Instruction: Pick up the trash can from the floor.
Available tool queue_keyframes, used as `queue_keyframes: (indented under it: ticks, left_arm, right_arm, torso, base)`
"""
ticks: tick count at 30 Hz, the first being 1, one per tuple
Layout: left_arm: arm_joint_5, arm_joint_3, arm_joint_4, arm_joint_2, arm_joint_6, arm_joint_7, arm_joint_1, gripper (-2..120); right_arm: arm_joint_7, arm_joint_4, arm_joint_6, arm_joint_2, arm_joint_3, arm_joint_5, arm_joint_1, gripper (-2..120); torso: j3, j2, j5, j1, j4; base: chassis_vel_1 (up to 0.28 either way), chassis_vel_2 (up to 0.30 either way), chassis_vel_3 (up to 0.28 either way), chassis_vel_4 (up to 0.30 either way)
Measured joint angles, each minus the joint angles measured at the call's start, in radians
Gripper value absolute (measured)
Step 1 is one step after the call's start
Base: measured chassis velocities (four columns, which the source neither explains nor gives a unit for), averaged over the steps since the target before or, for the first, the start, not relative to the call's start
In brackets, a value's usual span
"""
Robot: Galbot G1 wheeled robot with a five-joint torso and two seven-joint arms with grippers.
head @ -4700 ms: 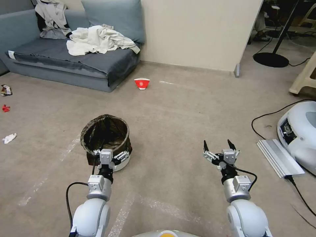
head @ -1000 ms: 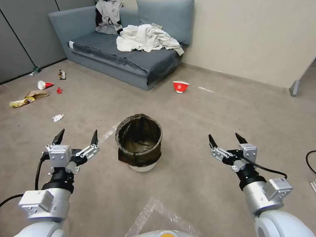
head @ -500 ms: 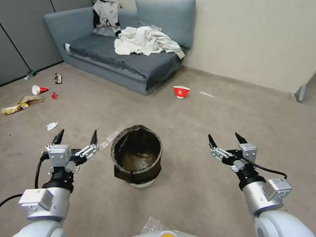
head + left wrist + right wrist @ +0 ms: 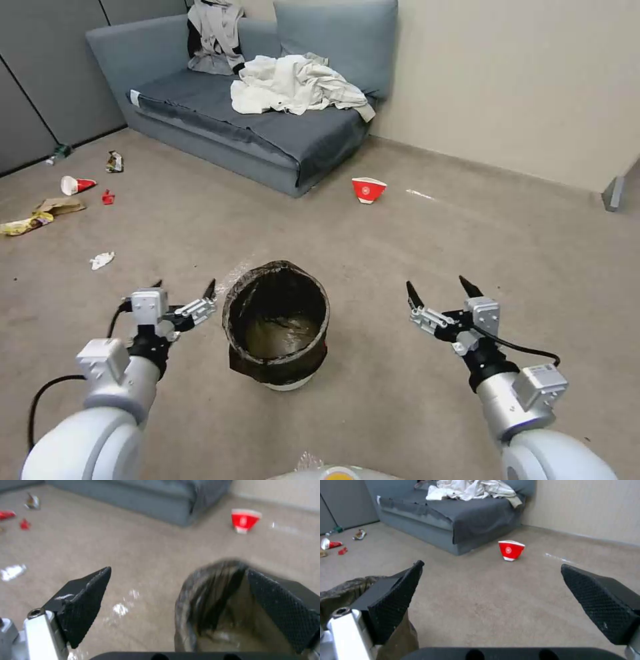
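The trash can (image 4: 277, 327), a small white bin lined with a crinkled dark bag, stands upright on the beige carpet floor (image 4: 400, 393) straight ahead of me. My left gripper (image 4: 185, 288) is open and hovers just left of the can's rim, its inner fingertip close to the bag. In the left wrist view the trash can (image 4: 213, 600) lies partly between the spread fingers of the left gripper (image 4: 178, 569). My right gripper (image 4: 438, 289) is open, well to the right of the can. The right wrist view shows the right gripper (image 4: 491, 564) with the bag's edge (image 4: 350, 590) beside one finger.
A red-and-white paper cup (image 4: 368, 189) sits on the carpet beyond the can, in front of a grey sofa (image 4: 267, 133) piled with clothes (image 4: 293, 83). Scattered litter (image 4: 73, 193) lies at the far left. A beige wall (image 4: 520, 87) runs behind.
The whole head view has shifted, so the camera moved and the can sits slightly nearer. My left gripper has swung right and higher, close to the can's rim. The right gripper rose a little.
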Motion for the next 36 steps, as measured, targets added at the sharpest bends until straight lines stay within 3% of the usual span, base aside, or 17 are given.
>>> queue_keyframes:
  ticks: [9, 14, 16, 25, 33, 36]
  left_arm:
    - [0.001, 0.093, 0.114, 0.039, 0.016, -0.01, -0.057, 100]
    - [0.01, 0.144, 0.136, 0.036, 0.064, -0.026, -0.074, 100]
    - [0.008, 0.166, 0.145, 0.033, 0.116, -0.062, -0.088, 100]
    - [-0.071, 0.203, 0.2, 0.051, 0.199, -0.164, -0.145, 100]
    - [-0.105, 0.211, 0.232, 0.069, 0.224, -0.168, -0.185, 100]
    - [-0.108, 0.218, 0.245, 0.075, 0.228, -0.168, -0.196, 94]
  right_arm:
    - [0.011, -0.036, 0.029, -0.004, 0.004, 0.033, 0.003, 100]
    - [0.012, -0.048, 0.04, 0.006, 0.001, 0.033, 0.0, 100]
    - [0.012, -0.054, 0.044, 0.012, -0.002, 0.031, 0.0, 100]
    - [0.015, -0.066, 0.073, 0.02, -0.023, 0.031, -0.005, 100]
    - [0.017, -0.064, 0.074, 0.021, -0.019, 0.034, -0.005, 100]
    - [0.018, -0.063, 0.074, 0.022, -0.02, 0.035, -0.005, 100]
  torso:
    - [0.0, 0.0, 0.0003, 0.0, 0.0]
    - [0.0, 0.0, 0.0001, 0.0, 0.0]
    - [0.0, 0.0, 0.0002, 0.0, 0.0]
    - [0.0, 0.0, 0.0001, 0.0, 0.0]
    - [0.0, 0.0, 0.0002, 0.0, 0.0]
    - [0.0, 0.0, 0.0001, 0.0, 0.0]
  base:
    - [0.0, 0.0, 0.0, 0.0]
    - [0.0, 0.0, 0.0, 0.0]
    - [0.0, 0.0, 0.0, 0.0]
    - [0.0, 0.0, 0.0, 0.0]
    - [0.0, 0.0, 0.0, 0.0]
    - [0.0, 0.0, 0.0, 0.0]
